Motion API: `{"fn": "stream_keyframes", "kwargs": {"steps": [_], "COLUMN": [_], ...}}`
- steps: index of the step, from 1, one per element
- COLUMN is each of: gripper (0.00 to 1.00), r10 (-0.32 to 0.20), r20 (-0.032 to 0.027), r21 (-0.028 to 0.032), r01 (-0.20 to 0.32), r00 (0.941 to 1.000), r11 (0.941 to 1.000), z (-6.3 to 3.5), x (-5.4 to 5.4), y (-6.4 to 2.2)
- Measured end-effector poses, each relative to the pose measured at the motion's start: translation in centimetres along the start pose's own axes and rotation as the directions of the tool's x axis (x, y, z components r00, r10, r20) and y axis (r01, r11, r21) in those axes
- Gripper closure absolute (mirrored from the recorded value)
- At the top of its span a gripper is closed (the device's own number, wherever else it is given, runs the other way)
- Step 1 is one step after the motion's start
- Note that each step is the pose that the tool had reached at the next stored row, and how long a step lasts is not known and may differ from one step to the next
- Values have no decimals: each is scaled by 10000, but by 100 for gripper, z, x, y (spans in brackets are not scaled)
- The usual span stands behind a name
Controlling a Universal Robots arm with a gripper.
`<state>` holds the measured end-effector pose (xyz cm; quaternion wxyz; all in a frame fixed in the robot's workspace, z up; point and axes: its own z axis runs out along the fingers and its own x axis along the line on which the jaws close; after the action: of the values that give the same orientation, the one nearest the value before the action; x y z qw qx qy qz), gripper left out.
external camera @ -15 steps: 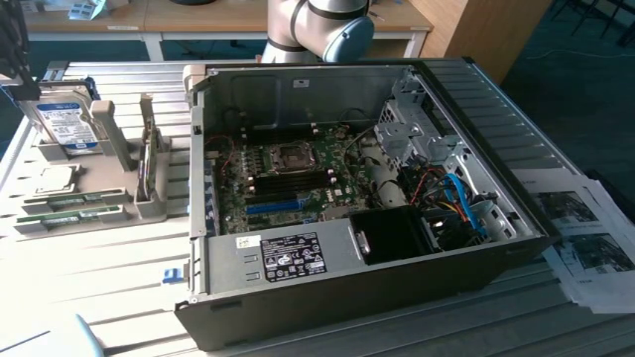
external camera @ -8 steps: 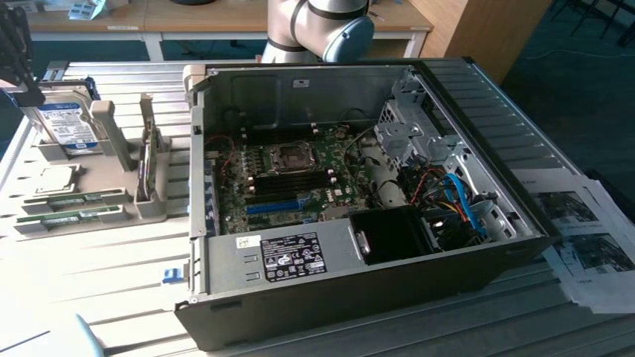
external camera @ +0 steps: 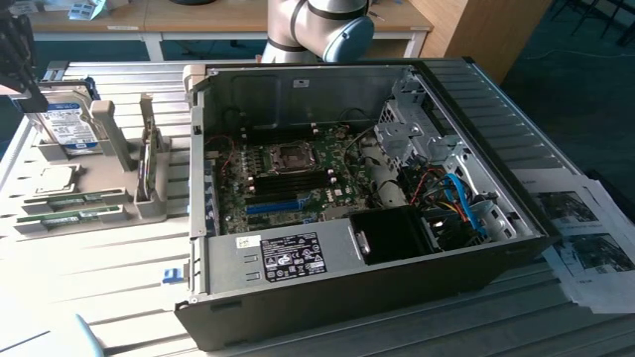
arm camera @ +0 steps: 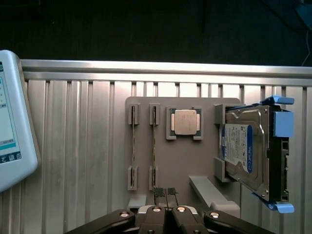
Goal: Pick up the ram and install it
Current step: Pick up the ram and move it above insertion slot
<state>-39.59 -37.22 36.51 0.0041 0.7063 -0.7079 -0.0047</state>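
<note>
We're hovering over the tray (arm camera: 195,161), jaws closed on nothing | ram (arm camera: 154,146) standing on edge in its slot, exterior view's left of the case (external camera: 347,312) | looking light, stiff, fragile: we're favouring a pinch at its top edge

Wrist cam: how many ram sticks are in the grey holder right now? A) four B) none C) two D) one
C: one ram stick and a second stand on edge side by side in the holder, next to the processor chip.
</note>
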Motion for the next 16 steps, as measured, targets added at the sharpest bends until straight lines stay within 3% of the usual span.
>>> {"fn": "stream_keyframes", "kwargs": {"steps": [16], "gripper": [90], "r10": [1], "r20": [1], "r21": [1], "r01": [-1], "r00": [10000], "r11": [10000], "z": [190], "x": [0], "y": [-3]}}
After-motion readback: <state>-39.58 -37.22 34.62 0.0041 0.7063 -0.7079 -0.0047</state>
